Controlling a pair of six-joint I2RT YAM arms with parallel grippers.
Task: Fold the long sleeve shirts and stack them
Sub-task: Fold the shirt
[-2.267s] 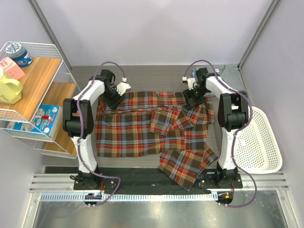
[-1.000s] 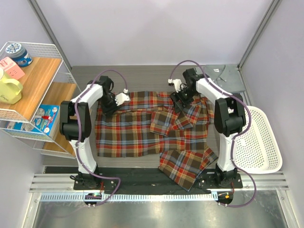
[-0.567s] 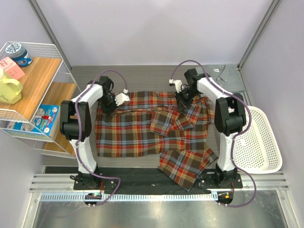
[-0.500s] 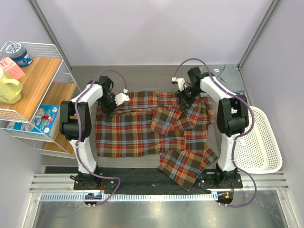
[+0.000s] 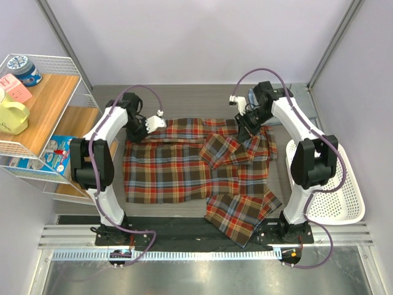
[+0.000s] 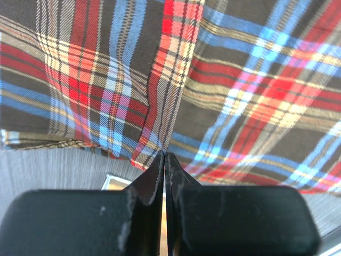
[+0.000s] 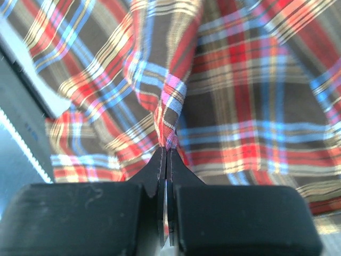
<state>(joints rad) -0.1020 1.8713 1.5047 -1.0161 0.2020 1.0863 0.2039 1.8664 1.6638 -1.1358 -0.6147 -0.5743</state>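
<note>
The plaid shirt (image 5: 184, 169) lies spread on the bench (image 5: 184, 101), filling the middle of the top view. Its checks are red, brown, blue and yellow. A loose flap is turned over near the upper right, and one part at the lower right passes over the near edge of the bench.

The left gripper (image 6: 164, 158) has its jaws pressed together on a small pinch of cloth at the shirt's upper left edge. The right gripper (image 7: 167, 153) is closed in the same way on a raised ridge of fabric at the upper right.

In the top view the jaws of both grippers can be seen reaching down to the cloth. The wrist views show only cloth very close, so collar and buttons cannot be made out
</note>
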